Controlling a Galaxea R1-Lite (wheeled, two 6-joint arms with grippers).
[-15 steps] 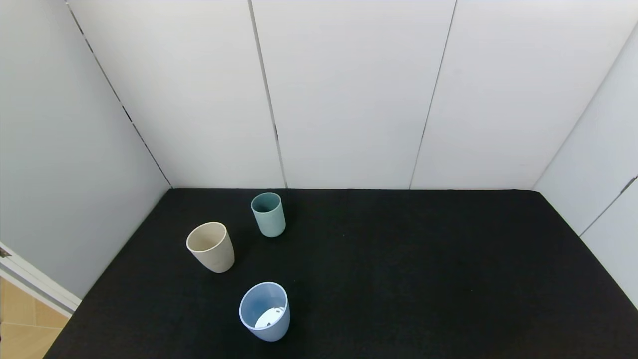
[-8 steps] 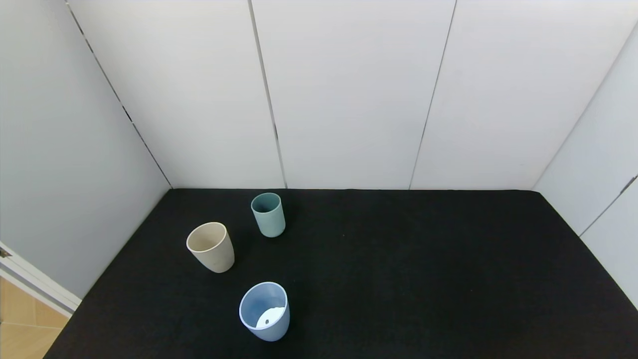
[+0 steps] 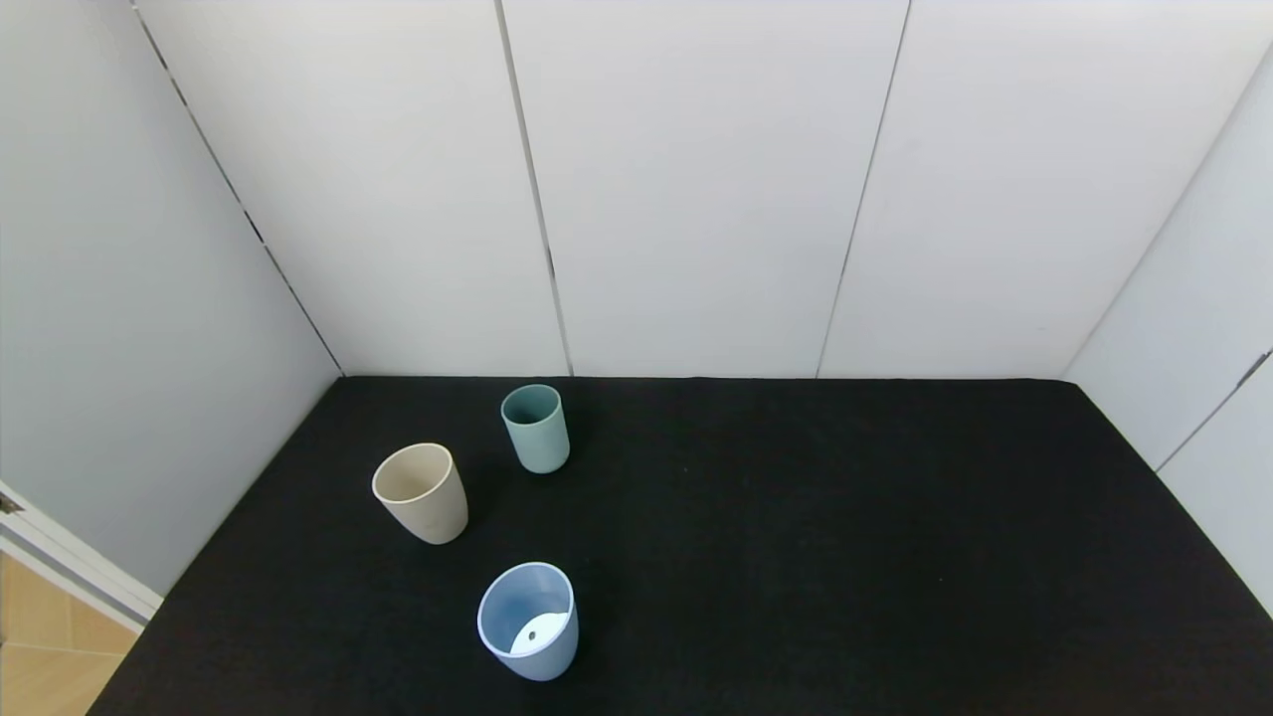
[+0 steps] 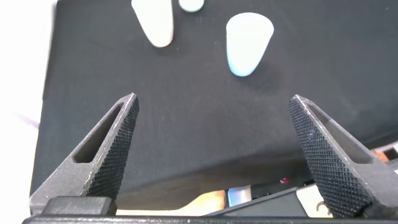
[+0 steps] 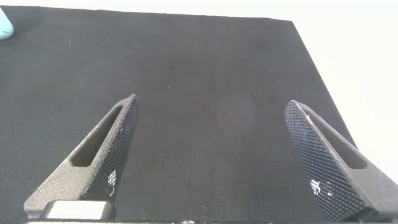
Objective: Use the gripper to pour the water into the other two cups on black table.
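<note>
Three cups stand upright on the left half of the black table (image 3: 796,517). The light blue cup (image 3: 528,621) is nearest, and a white patch of its bottom shows. The beige cup (image 3: 421,492) stands behind it to the left. The slim teal-green cup (image 3: 535,428) is farthest back. No water can be made out for sure. Neither gripper shows in the head view. In the left wrist view my left gripper (image 4: 212,98) is open and empty above the table's near edge, with the light blue cup (image 4: 247,42), beige cup (image 4: 153,22) and teal-green cup (image 4: 190,5) ahead. My right gripper (image 5: 211,101) is open and empty over bare table (image 5: 205,56).
White wall panels (image 3: 696,189) close in the table at the back and both sides. A strip of wooden floor (image 3: 40,646) shows beyond the table's left front corner. A pale cup edge (image 5: 4,25) shows far off in the right wrist view.
The white patch in the light blue cup's bottom shifts shape slightly. The cups have not moved.
</note>
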